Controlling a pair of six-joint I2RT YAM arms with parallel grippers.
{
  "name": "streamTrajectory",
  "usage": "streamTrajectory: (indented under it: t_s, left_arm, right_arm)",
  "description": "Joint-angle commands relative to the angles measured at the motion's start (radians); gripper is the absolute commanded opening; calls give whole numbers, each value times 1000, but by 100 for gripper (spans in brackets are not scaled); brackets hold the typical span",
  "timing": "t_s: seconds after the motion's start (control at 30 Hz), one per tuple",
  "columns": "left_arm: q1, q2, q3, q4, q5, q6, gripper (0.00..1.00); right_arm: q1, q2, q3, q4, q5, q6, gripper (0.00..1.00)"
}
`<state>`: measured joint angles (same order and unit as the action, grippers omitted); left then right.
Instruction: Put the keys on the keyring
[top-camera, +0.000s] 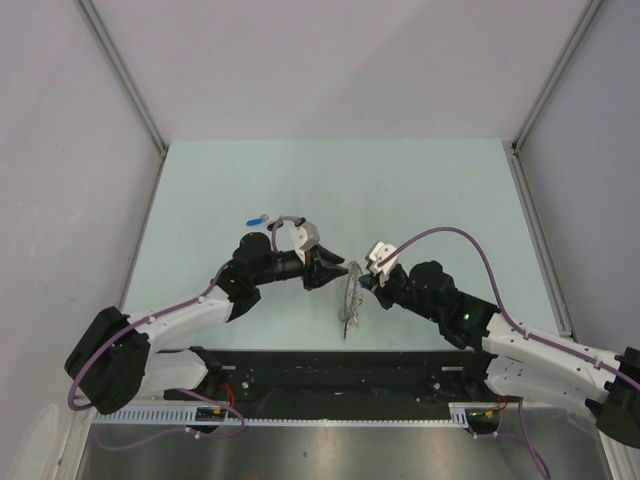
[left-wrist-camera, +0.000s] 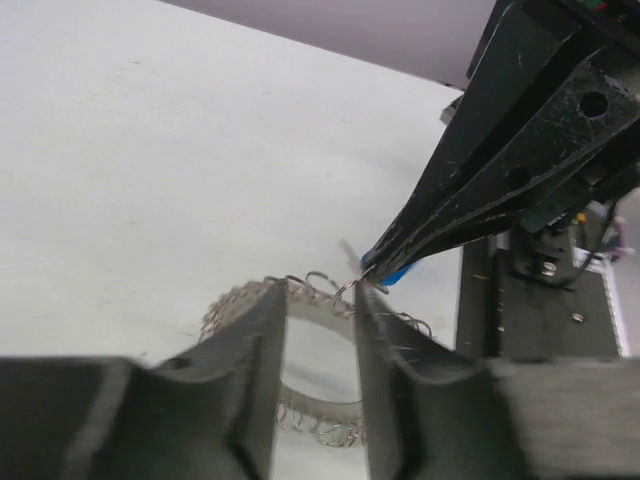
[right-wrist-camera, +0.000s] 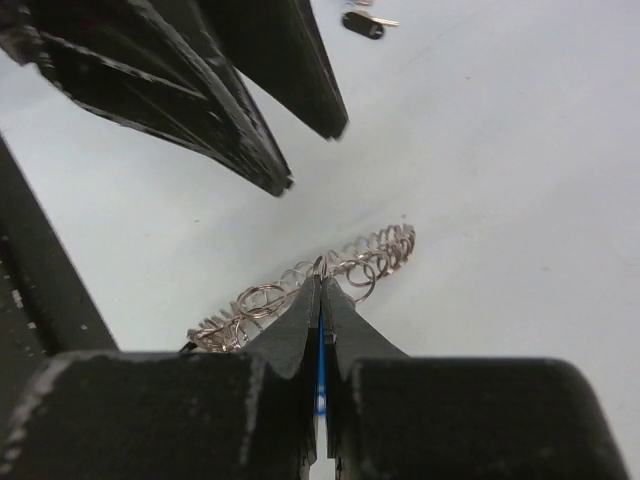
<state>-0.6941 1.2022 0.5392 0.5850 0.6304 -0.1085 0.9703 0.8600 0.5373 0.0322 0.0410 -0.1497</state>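
Pinching a blue key (right-wrist-camera: 320, 372), the right gripper (right-wrist-camera: 321, 283) was clamped shut, the key lengthwise along its fingers, pointing up-frame at the keyring (right-wrist-camera: 385, 248) loops. The left gripper (left-wrist-camera: 320, 295) held its jaws apart, just short of the keyring at lower centre.

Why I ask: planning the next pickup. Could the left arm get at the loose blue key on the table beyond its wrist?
Probably yes. The loose blue key lies uncovered on bare table, and the left hand is open and empty by the keyring; it would need to swing back.
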Motion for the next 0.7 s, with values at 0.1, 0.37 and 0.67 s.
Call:
streamTrajectory:
  t_s: [0.1,0.37,0.67]
  left_arm:
    - [30,-52,77,-25,-194,-68,55]
    - [97,-162,160,-291,-446,-164,88]
    - [203,-285,278,-672,-686,-282,100]
  right_arm:
    - [-122,-4,62,60,-6,16,0]
    - [-315,153,177,121,3,29,0]
    - [-509,349,274,334,-23,-56,0]
